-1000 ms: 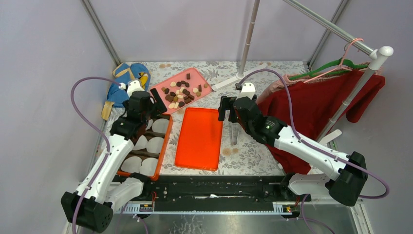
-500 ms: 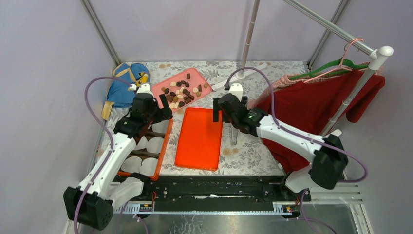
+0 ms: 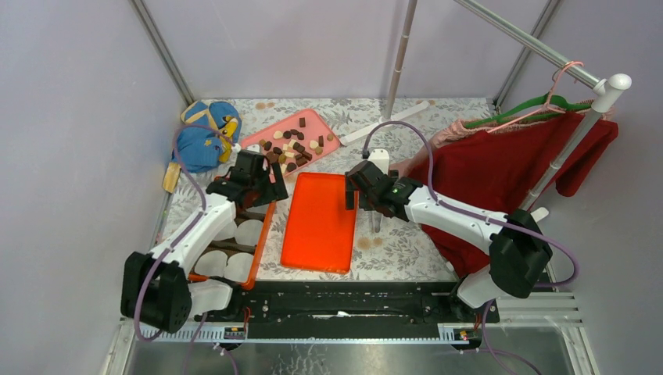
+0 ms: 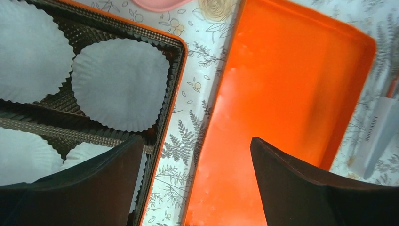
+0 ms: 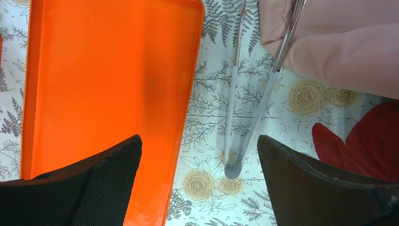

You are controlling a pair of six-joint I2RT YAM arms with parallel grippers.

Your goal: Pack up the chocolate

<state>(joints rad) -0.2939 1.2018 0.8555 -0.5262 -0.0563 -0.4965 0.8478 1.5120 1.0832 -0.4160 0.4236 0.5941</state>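
Left claw (image 4: 197,188) stands apart, empty, over the orange tray's (image 3: 320,226) left edge. Right claw (image 5: 197,186) stands apart, empty, over its right edge. Chocolate (image 3: 291,148) lies on the pink tray (image 3: 313,123), just beyond the orange tray.

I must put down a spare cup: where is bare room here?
Bare: inside the orange tray; the table strip between it and the red garment, nearer than the tongs. Crowded: pink tray with chocolate, liner box.
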